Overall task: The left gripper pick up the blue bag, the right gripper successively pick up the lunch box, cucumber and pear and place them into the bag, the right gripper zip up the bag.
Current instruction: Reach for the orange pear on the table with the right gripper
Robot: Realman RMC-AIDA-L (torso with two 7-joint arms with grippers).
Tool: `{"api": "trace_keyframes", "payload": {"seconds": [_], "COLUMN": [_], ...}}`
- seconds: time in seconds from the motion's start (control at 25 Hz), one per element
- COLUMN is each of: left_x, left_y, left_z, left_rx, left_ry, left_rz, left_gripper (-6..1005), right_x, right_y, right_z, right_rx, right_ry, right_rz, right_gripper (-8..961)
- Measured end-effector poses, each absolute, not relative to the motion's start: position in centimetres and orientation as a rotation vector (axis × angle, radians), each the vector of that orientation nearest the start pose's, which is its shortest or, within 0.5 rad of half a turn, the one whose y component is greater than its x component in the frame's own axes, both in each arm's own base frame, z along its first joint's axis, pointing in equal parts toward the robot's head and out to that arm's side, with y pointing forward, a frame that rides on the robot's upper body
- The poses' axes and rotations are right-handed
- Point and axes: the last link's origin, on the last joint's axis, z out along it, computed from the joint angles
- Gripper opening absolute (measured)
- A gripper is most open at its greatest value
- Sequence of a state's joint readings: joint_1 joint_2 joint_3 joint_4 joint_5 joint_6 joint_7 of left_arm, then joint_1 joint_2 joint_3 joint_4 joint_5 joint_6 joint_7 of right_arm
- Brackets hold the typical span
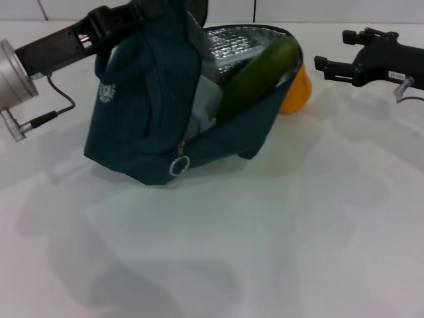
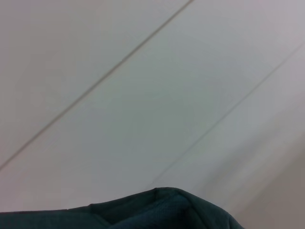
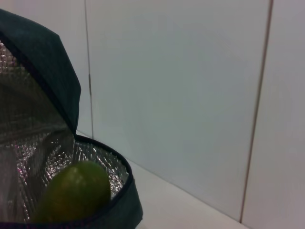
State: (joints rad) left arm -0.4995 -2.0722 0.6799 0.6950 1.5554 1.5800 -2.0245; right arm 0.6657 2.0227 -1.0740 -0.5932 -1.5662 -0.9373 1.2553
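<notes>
Blue bag (image 1: 142, 112): unzipped, foil-lined, cucumber (image 1: 258, 73) poking out | left claw (image 1: 109, 26): grips its top | right claw (image 1: 331, 66): spread wide, apart

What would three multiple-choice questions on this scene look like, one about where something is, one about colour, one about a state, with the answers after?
1. Where is the cucumber?
A. Inside the blue bag, its end poking out
B. Flat on the table
C. In the right gripper

2. What colour is the pear beside the bag?
A. Red
B. Yellow-orange
C. Purple

3. What state is the bag's opening?
A. Zipped shut
B. Unzipped, silver lining showing
C. Folded flat

Answers: 1 A, it leans within the lining; 2 B, it shows yellow-orange behind the bag's rim; 3 B, the zipper pull hangs low. The left gripper is at the bag's top.
</notes>
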Motion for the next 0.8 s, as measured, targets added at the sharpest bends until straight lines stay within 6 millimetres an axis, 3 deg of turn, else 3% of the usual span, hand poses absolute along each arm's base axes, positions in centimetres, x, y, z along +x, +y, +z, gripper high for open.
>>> {"api": "trace_keyframes", "payload": {"seconds": [0.36, 0.8], "left_x": [-24.7, -25.2], "left_y": [35.2, 35.1], "left_z": [5.6, 5.7], "left_rx": [-2.182, -2.156], "left_ry": [-1.348, -1.347], "left_rz": [-1.377, -1.378], "left_gripper": [48, 48], "right_x": [21.7, 20.6], "right_y": [43.4, 43.9], "right_z": [0.1, -2.0], "right_rx": [-2.355, -2.38], "right_ry": [0.366, 0.334], "right_rz": [0.554, 0.575], "right_gripper": [791, 787]}}
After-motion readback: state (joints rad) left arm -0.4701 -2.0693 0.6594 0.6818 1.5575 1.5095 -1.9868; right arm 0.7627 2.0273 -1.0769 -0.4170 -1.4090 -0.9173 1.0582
